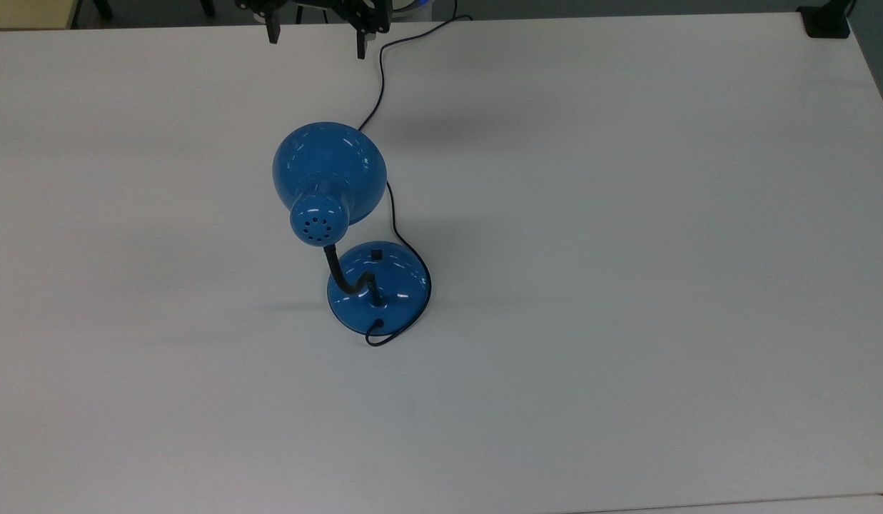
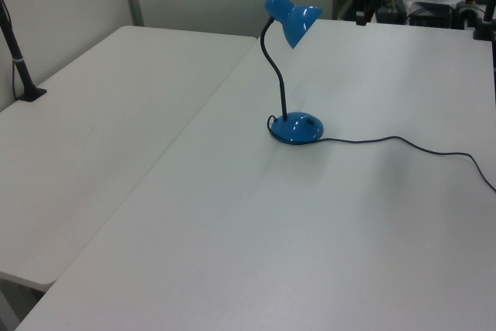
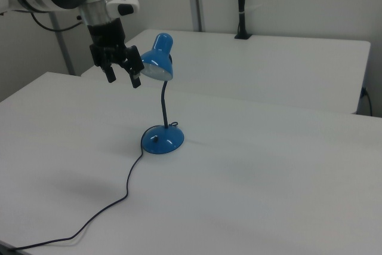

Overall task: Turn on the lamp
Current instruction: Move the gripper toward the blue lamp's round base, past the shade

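Here, in the right view's upper left, the gripper point(image 3: 123, 76) hangs with fingers spread apart and nothing between them, beside the shade of the lamp point(image 3: 160, 103), which stands mid-frame on the white table point(image 3: 268, 165).

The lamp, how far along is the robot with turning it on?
Nothing looks done: the lamp shade shows no clear glow. In hand: the gripper hangs open in the air, beside the shade in the right view, holding nothing. Left: come down to the small black switch on the round base and press it.
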Robot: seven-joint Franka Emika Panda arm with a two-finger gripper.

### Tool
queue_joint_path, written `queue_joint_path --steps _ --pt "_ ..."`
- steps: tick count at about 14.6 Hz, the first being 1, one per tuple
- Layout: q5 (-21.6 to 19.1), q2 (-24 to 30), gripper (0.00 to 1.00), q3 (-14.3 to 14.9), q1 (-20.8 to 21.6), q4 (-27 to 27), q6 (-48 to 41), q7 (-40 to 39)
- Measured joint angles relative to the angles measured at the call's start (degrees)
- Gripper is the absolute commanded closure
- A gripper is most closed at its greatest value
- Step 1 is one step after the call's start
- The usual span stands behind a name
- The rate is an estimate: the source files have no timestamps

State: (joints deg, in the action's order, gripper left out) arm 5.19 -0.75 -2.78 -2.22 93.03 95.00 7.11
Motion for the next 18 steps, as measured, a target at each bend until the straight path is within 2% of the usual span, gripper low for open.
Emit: queue_joint_path --steps 5,6,9,10,13,18 --pt "0.0 -0.13 0.02 -0.26 0.01 0.01 0.0 -0.76" --pt "0.0 -0.14 0.16 -0.26 0.01 0.01 0.0 -0.85" --pt "0.0 -0.14 0.78 -0.26 0.02 0.14 -0.11 -0.98" --pt "-0.02 -0.18 0.86 -0.28 0.03 0.23 -0.12 -1.15" --pt "-0.02 -0.27 0.94 -0.3 0.09 0.27 -0.13 -1.42" --pt "-0.09 -0.46 0.95 -0.39 0.21 0.9 -0.13 -1.62"
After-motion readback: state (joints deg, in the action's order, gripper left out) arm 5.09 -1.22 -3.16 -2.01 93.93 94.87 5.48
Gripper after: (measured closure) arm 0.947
